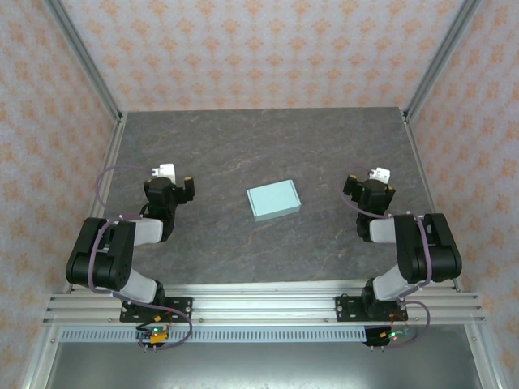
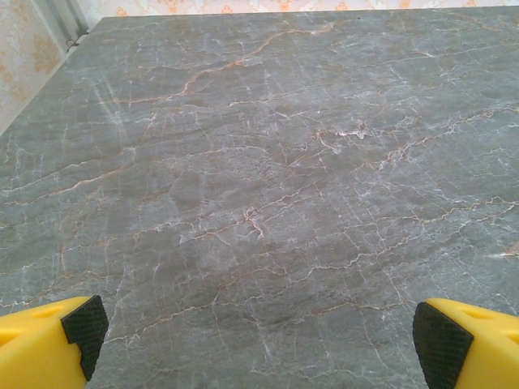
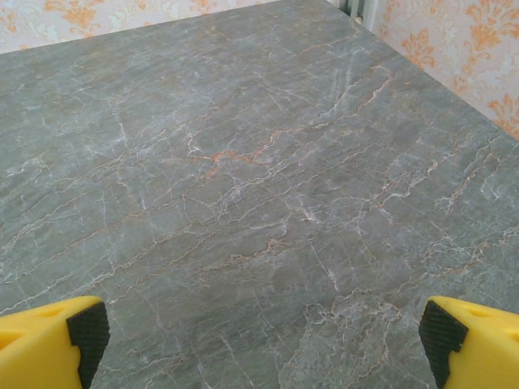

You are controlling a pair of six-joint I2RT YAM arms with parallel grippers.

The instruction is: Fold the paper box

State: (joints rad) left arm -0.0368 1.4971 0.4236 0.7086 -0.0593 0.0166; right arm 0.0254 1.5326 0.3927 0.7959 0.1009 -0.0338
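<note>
Pale walls [image 1: 268, 49] papered with a repeating orange motif close in three sides of a dark grey, marble-veined tabletop [image 1: 243, 146]. A silver aluminium rail [image 1: 259, 301] runs along its near edge and carries the bases of two black robot arms.

Toward the left edge, the left arm [image 1: 109, 255] is folded back on itself, with its wrist over the left part of the tabletop, about midway between the near and far edges. In the wrist camera view, the left gripper [image 2: 259, 344] has its yellow fingers spread wide apart, with the black textured pads [image 2: 81, 328] at the bottom corners of the view. Bare stone lies between them and they grasp nothing.

Near the middle of the tabletop, between the two arms and well apart from both, lies the paper box [image 1: 273, 199]. It is a small, flat rectangle of pale mint-green card, turned slightly askew to the table edges. Nothing touches it.

Toward the right edge, the right arm [image 1: 422, 251] mirrors the first and is folded the same way. The right gripper [image 3: 263, 336] is also spread wide, with yellow fingers and black pads at the bottom corners of its wrist view. It is released and empty above bare tabletop.
</note>
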